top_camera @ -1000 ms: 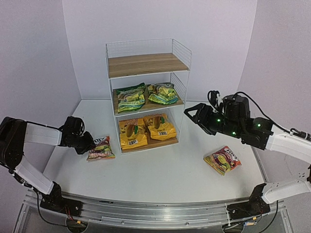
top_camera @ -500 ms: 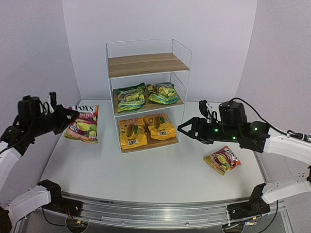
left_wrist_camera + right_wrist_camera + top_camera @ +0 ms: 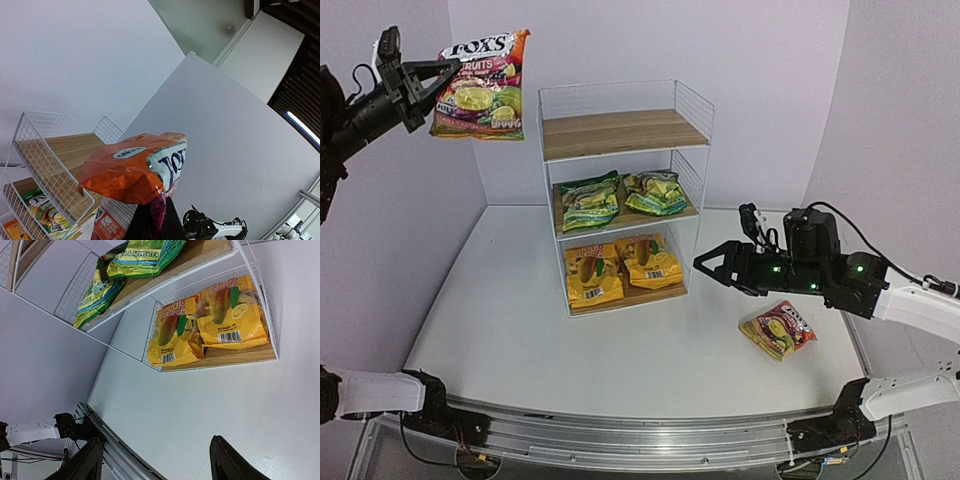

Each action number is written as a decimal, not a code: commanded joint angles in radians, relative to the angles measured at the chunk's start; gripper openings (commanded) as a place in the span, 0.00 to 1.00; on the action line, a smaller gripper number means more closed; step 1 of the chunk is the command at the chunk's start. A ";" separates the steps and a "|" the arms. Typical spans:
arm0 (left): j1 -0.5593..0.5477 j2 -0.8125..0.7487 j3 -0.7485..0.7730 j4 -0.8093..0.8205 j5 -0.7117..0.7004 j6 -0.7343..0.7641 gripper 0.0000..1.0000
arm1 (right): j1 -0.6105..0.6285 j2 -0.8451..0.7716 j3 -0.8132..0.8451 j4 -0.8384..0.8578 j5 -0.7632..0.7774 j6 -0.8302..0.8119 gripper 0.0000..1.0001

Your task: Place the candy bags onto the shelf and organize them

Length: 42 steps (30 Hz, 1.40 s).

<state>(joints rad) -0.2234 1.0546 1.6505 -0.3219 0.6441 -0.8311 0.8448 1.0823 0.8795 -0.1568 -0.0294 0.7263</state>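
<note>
Left fingers (image 3: 438,68) clamp the red bag (image 3: 480,85) by its edge, up left of the shelf (image 3: 620,135) top — right fingers (image 3: 226,464) spread apart, right of the shelf.

The raised candy bag (image 3: 480,85) is orange on top, with a white band of dark blue letters, yellow-green fruit and magenta below. The candy bag near the right edge (image 3: 777,330) of the white worktop (image 3: 570,350) is red-pink with yellow fruit. The yellow-orange bags (image 3: 593,275) bear red-and-green prints and white barcode patches. The green bags (image 3: 588,202) show yellow and blue. The shelf (image 3: 620,133) pairs white wire mesh with light brown wood-grain boards.
</note>
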 commanded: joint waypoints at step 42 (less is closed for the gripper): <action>-0.453 0.572 0.611 -0.261 -0.777 0.190 0.12 | -0.002 -0.014 -0.044 0.006 0.212 0.047 0.71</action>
<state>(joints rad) -0.6874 1.7113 2.2192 -0.5786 -0.0261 -0.6982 0.8448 1.0610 0.8021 -0.1596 0.1692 0.7622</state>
